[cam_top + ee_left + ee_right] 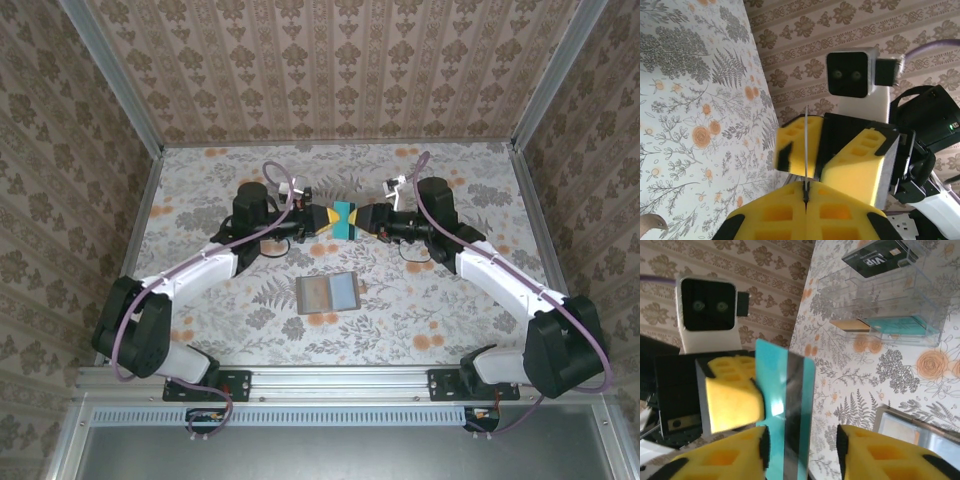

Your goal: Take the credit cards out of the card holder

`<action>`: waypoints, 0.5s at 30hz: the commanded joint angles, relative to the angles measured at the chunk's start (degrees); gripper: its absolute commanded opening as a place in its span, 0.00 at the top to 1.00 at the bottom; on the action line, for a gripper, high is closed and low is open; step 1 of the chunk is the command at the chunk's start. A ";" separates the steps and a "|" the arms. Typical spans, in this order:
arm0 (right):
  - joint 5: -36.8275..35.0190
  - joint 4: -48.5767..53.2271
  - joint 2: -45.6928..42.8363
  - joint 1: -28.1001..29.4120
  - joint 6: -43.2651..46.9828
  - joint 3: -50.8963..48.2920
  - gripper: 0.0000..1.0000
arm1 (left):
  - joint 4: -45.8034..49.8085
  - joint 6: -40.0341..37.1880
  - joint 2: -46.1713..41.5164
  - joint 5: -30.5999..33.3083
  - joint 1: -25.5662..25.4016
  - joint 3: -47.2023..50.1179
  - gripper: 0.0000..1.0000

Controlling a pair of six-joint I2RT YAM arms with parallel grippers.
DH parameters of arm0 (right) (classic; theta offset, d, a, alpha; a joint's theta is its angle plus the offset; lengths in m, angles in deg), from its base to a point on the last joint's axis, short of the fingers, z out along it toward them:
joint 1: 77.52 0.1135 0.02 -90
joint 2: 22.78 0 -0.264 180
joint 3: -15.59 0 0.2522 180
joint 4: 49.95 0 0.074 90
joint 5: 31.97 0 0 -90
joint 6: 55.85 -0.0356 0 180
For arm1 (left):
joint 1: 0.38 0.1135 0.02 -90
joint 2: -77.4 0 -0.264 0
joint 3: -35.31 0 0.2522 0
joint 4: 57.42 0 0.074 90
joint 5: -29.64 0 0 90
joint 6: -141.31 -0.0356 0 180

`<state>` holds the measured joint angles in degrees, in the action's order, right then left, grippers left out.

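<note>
Left fingers (807, 200) pinched the teal credit card (782, 390), so we judged our half-parted right fingers (358, 218) should back straight away without dragging it.

Teal credit card (785, 405): smooth, glossy plastic with a dark stripe. Left pincer (805, 196) pads (775, 215): yellow, matt, apparently moulded plastic or rubber. Tray (890, 295): clear glossy plastic. Desk (400, 320): matt floral-printed covering.

Teal card (775, 390) with dark stripe, yellow pincer pads (875, 450), orange-flowered grey-leafed table (850, 390).
</note>
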<state>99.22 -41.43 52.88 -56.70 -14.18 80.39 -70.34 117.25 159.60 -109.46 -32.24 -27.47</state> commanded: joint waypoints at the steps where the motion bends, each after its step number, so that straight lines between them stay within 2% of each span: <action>1: -0.31 0.25 -0.28 -0.42 0.76 -1.14 0.25 | 3.15 -2.94 -2.28 -0.69 -0.09 -0.27 1.00; 3: -1.34 2.78 -0.89 -0.75 1.77 -1.15 0.12 | 6.36 -5.01 -2.86 -0.60 0.36 -0.72 1.00; 6: -2.50 5.38 -2.29 -1.13 3.77 -1.44 0.01 | 16.72 -11.67 -3.88 0.25 1.56 -2.83 1.00; 10: -4.84 10.07 -4.76 -1.13 7.18 -1.07 0.00 | 41.47 -30.44 -4.29 7.09 2.49 -10.48 1.00; 12: -6.33 11.95 -5.96 -1.18 8.60 -1.10 0.00 | 49.41 -37.75 -3.72 11.47 2.98 -13.69 1.00; 15: -8.82 14.11 -7.96 -1.20 10.39 -1.24 0.00 | 55.87 -45.89 -2.60 19.46 3.94 -16.81 1.00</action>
<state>93.89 -31.31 47.50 -57.67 -7.26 79.58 -28.65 85.97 157.15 -98.83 -29.18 -41.52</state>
